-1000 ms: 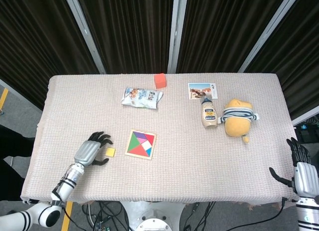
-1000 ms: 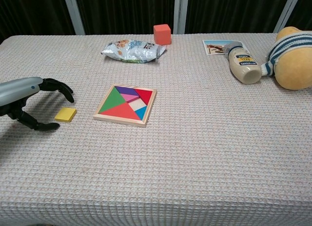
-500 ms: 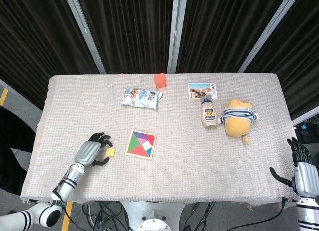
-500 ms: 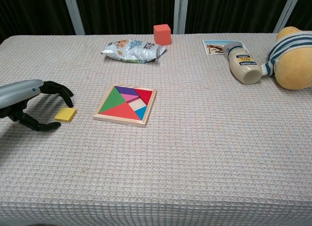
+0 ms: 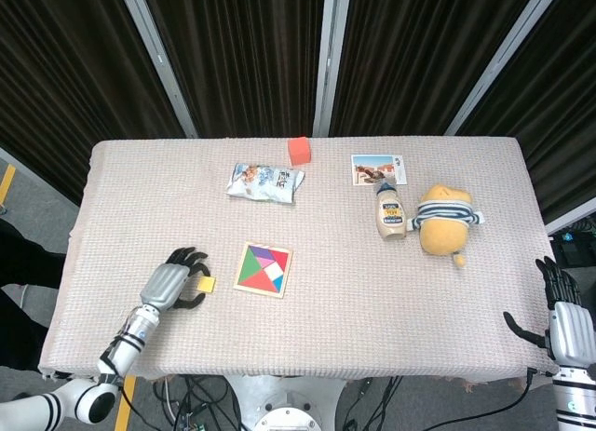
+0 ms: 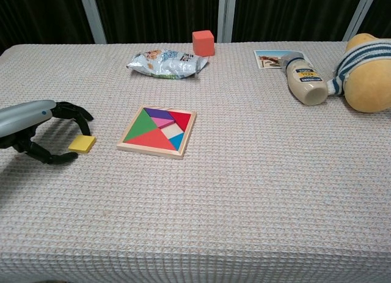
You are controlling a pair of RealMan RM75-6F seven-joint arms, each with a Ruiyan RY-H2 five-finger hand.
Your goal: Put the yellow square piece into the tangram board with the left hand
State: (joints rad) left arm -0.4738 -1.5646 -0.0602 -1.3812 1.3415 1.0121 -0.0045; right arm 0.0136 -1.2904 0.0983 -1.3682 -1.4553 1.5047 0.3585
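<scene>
The yellow square piece (image 6: 82,143) (image 5: 206,284) lies flat on the cloth, left of the tangram board (image 6: 158,131) (image 5: 263,270). The board holds several coloured pieces and shows one pale empty slot near its right side. My left hand (image 6: 38,129) (image 5: 173,282) hovers just left of the yellow piece, fingers spread and arched over it, thumb low beside it, holding nothing. My right hand (image 5: 562,315) hovers open at the table's front right corner, far from the board; the chest view does not show it.
A snack bag (image 6: 166,63) and a red cube (image 6: 203,42) lie at the back. A mayonnaise bottle (image 6: 305,79), a photo card (image 6: 269,57) and a yellow plush toy (image 6: 368,73) sit at the back right.
The left hand has stayed in place by the yellow piece, its fingers now arched closer over it. The piece, board and right hand have not moved.
</scene>
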